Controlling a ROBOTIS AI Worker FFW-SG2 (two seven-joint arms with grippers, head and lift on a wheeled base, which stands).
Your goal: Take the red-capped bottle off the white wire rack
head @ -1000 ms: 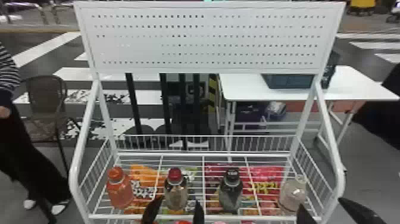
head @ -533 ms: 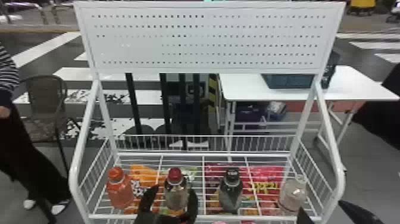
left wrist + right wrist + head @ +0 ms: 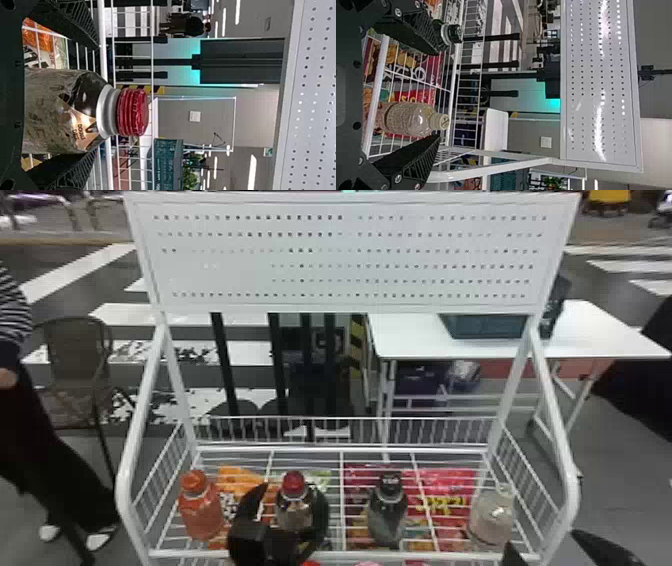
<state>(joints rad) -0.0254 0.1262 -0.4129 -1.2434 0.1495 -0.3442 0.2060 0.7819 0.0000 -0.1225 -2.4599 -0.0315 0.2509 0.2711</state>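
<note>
Red-capped bottle (image 3: 295, 516) stands between the parted fingers of the left gripper (image 3: 291, 490), a gap on one side; then open wires, black-capped bottle (image 3: 389, 510); right gripper (image 3: 542, 538), also spread, near the white wire rack's (image 3: 573, 490) right edge

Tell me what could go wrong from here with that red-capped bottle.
The left gripper is open around the red-capped bottle, with more gap on one side, so closing might tip it. The orange bottle stands close by and could get bumped. The rack's front rail might catch the bottle coming out.
</note>
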